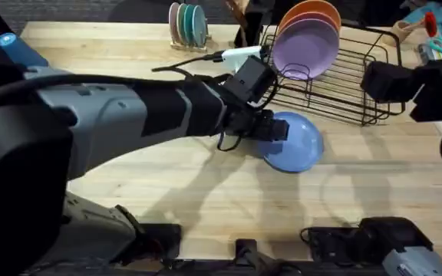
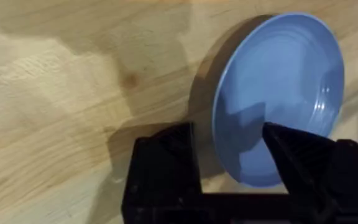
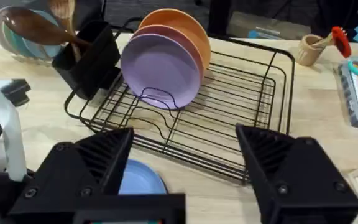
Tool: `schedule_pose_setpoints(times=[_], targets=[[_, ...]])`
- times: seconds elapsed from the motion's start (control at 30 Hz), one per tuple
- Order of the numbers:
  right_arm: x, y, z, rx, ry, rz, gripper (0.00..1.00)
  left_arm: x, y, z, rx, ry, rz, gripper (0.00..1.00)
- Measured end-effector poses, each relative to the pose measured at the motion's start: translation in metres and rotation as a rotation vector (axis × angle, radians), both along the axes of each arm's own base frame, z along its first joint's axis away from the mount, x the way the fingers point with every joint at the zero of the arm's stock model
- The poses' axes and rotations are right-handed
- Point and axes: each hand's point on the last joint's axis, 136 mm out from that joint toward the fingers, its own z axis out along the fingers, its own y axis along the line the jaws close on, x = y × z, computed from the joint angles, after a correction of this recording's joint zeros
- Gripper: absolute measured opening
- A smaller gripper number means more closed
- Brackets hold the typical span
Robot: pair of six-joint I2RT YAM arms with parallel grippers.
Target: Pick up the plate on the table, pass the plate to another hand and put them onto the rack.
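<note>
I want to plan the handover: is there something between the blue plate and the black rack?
Nothing visible does. The plate, tilted in the left gripper, sits just in front of the rack over bare table. The purple plate and orange plate fill the rack's left slots only.

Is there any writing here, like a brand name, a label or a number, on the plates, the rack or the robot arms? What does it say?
No text can be read in these pictures.
The plate: plain light blue, no mark.
The purple plate and orange plate: plain.
The rack: bare black wire, no label.
The left gripper and right gripper: plain black, no lettering seen.
</note>
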Motion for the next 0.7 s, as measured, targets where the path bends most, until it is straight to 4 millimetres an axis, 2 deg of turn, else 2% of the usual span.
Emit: schedule_pose_setpoints(times=[0.07,0.23,0.37,0.7], targets=[[0.0000,0.0000,0.0000,0.000,0.000,0.000,0.999,-0.0039,-0.0030,0.0000,-0.014,0.018,-0.012,0.646],[0.0000,0.0000,-0.0001,0.000,0.000,0.000,0.998,-0.0063,-0.0047,-0.0006,-0.024,0.031,-0.021,0.623],[0.0000,0.0000,0.0000,0.000,0.000,0.000,0.998,-0.0086,-0.0062,-0.0001,-0.033,0.042,-0.026,0.455],[0.0000,0.0000,0.0000,0.000,0.000,0.000,0.998,-0.0101,-0.0053,-0.0010,-0.030,0.051,-0.026,0.138]])
